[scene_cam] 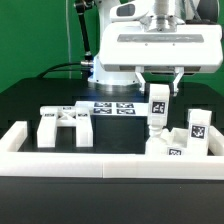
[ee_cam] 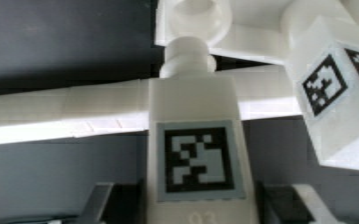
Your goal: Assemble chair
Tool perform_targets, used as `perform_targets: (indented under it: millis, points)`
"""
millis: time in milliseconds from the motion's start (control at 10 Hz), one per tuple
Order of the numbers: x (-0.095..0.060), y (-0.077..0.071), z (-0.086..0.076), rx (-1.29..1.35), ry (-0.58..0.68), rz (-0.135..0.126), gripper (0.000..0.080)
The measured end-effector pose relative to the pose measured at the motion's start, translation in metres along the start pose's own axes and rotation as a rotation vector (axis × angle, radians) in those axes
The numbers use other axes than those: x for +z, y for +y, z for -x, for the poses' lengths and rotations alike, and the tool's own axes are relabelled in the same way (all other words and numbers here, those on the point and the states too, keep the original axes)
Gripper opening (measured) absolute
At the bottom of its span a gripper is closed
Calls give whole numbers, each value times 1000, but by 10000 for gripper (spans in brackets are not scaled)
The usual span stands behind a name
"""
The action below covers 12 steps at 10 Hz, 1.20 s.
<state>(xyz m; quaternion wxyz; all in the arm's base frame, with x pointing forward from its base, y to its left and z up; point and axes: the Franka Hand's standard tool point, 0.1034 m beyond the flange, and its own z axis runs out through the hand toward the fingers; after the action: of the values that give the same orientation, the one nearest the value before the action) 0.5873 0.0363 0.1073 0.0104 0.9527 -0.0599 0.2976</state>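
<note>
So the claw (scene_cam: 159,88) is squeezed about half closed around a tagged white plastic bar (scene_cam: 158,103), upright above more chunky white chair parts (scene_cam: 186,136), just behind the black table's (scene_cam: 30,100) white rail at the exterior view's right.

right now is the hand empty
No, the hand is shut on a white tagged leg held upright between its fingers.

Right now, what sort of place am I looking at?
Likely a robotics lab test bench: a marker board lying on a black table, tagged white chair parts inside a white border rail, and a green backdrop.
</note>
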Motion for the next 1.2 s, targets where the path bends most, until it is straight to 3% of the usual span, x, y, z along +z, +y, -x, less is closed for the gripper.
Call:
perform_targets:
  millis: [1200]
  points:
    - [13, -5, 21, -18, -26, 2, 290]
